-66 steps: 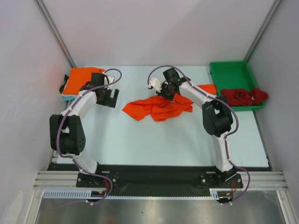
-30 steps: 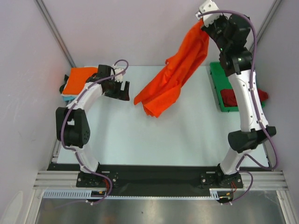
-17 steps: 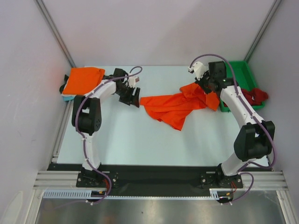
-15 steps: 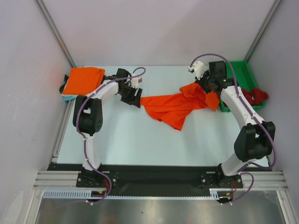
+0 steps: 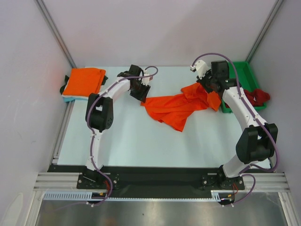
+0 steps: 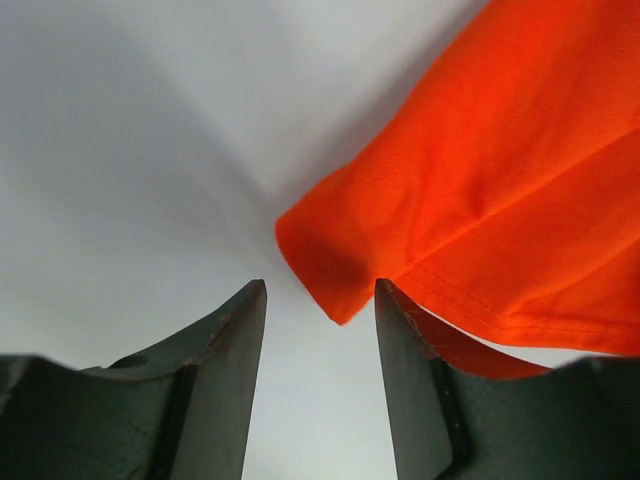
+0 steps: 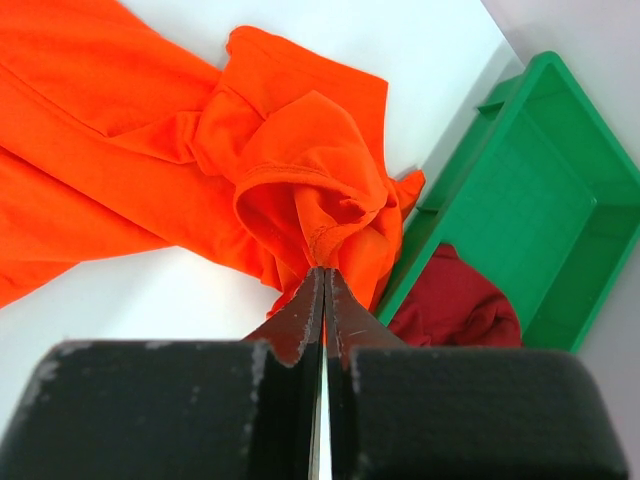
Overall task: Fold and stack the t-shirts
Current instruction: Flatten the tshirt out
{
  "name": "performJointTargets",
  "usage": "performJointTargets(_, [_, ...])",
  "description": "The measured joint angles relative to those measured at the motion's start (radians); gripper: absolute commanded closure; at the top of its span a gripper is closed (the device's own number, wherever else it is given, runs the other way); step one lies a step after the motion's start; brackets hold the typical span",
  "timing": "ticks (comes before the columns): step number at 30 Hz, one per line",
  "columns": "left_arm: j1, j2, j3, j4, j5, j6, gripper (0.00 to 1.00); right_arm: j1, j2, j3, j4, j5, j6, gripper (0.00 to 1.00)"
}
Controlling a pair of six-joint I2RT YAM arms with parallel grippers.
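Mid-bench (image 5: 117,136): tee (image 5: 171,110), crumpled and twisted. Clenched on its bunched right end with right claw (image 7: 323,275); spread open around its left corner (image 6: 330,255) with left claw (image 6: 320,288), not gripping. Risks shoving corner away or pinching one layer, so pulls out skewed.

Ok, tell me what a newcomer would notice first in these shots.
The crumpled bright orange t-shirt sprawled mid-table grabs the eye, its bunched end pinched in the right gripper while the open left gripper sits at its opposite corner. Next come the green tray at the far right holding a dark red t-shirt, and a folded orange t-shirt at the far left.
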Motion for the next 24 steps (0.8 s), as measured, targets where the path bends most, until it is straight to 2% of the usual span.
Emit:
performJointTargets(8, [0.008, 0.023, 0.006, -0.015, -0.023, 0.0, 0.48, -0.02, 0.0, 0.0, 0.001, 0.0, 0.0, 1.0])
performJointTargets(24, [0.008, 0.023, -0.027, -0.031, 0.035, -0.001, 0.59, -0.032, 0.002, 0.001, 0.035, 0.0, 0.0, 1.0])
